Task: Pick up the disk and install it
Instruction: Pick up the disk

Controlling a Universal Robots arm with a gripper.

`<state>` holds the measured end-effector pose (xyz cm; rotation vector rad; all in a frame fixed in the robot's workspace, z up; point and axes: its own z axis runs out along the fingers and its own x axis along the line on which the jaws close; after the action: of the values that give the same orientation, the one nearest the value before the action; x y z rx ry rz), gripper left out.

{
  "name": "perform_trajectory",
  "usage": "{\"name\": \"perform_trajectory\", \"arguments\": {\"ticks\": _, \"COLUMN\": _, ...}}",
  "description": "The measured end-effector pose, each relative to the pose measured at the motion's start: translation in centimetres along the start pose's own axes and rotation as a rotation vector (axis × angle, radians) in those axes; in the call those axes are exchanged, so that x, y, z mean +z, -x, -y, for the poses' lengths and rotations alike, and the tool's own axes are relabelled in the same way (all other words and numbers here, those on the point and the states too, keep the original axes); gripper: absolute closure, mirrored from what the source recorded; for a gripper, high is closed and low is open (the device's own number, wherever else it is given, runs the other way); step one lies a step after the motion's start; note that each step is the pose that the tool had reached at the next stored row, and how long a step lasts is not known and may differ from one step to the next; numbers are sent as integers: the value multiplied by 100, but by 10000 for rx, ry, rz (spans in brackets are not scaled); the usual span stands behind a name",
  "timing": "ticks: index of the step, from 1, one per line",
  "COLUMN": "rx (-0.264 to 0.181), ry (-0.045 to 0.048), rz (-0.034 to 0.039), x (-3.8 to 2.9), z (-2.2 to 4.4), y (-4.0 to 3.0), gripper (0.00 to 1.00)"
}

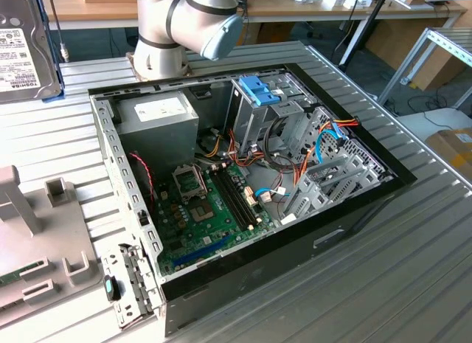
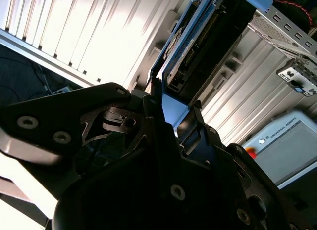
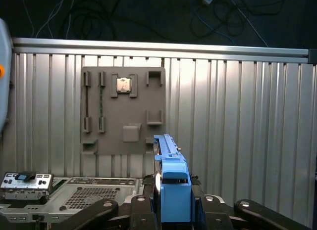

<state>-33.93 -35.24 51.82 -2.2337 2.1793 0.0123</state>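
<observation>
The ribbed metal table (image 1: 413,284) carries the open computer case (image 1: 295,248), which holds a power supply (image 1: 158,114), a motherboard (image 1: 203,210) and a drive cage (image 1: 254,118) topped by a blue latch (image 1: 259,91). The first wrist view adds a grey holder plate (image 3: 124,136) with 1 processor chip (image 3: 123,85) in a pocket. In both wrist views the gripper (image 3: 173,184) clamps the disk (image 2: 198,47) on edge, outside the case. The exterior view shows the disk's white label at its left edge.

Soft, even light fills the exterior view, with shadow pooling inside the computer case (image 1: 243,263). In the second wrist view the ribbed surface (image 2: 99,32) glares white; the claw (image 2: 174,105) is near-black around the disk (image 2: 198,52).
</observation>
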Motion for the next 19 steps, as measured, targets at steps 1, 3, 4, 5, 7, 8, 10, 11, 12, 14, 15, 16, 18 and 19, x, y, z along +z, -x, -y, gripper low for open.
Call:
{"name": "perform_trajectory", "arguments": {"ticks": 1, "rx": 0, "ry": 0, "rz": 0, "x": 0, "z": 23, "y": 2, "gripper": 63}}
{"name": "perform_trajectory", "arguments": {"ticks": 3, "rx": -3, "ry": 0, "rz": 1, "x": 1, "z": 51, "y": 2, "gripper": 63}}
{"name": "perform_trajectory", "arguments": {"ticks": 4, "rx": -5, "ry": 1, "rz": 0, "x": 0, "z": 70, "y": 3, "gripper": 63}}
{"name": "perform_trajectory", "arguments": {"ticks": 5, "rx": -6, "ry": 0, "rz": 0, "x": 1, "z": 77, "y": 3, "gripper": 63}}
{"name": "perform_trajectory", "arguments": {"ticks": 7, "rx": -8, "ry": 1, "rz": 0, "x": 1, "z": 109, "y": 4, "gripper": 63}}
{"name": "perform_trajectory", "arguments": {"ticks": 8, "rx": -8, "ry": 0, "rz": 0, "x": 1, "z": 120, "y": 6, "gripper": 63}}
{"name": "perform_trajectory", "arguments": {"ticks": 10, "rx": -8, "ry": 1, "rz": 0, "x": 1, "z": 138, "y": 7, "gripper": 63}}
{"name": "perform_trajectory", "arguments": {"ticks": 11, "rx": -8, "ry": -1, "rz": 1, "x": 2, "z": 155, "y": 8, "gripper": 63}}
{"name": "perform_trajectory", "arguments": {"ticks": 12, "rx": -8, "ry": 0, "rz": 0, "x": 2, "z": 172, "y": 8, "gripper": 63}}
{"name": "perform_trajectory", "arguments": {"ticks": 14, "rx": -8, "ry": 0, "rz": 0, "x": 2, "z": 204, "y": 8, "gripper": 63}}
{"name": "perform_trajectory", "arguments": {"ticks": 15, "rx": -9, "ry": 0, "rz": 0, "x": 2, "z": 217, "y": 8, "gripper": 63}}
{"name": "perform_trajectory", "arguments": {"ticks": 16, "rx": -9, "ry": 0, "rz": 1, "x": 2, "z": 226, "y": 8, "gripper": 63}}
{"name": "perform_trajectory", "arguments": {"ticks": 18, "rx": -9, "ry": 0, "rz": 1, "x": 3, "z": 248, "y": 8, "gripper": 63}}
{"name": "perform_trajectory", "arguments": {"ticks": 19, "rx": -9, "ry": 0, "rz": 0, "x": 3, "z": 256, "y": 9, "gripper": 63}}
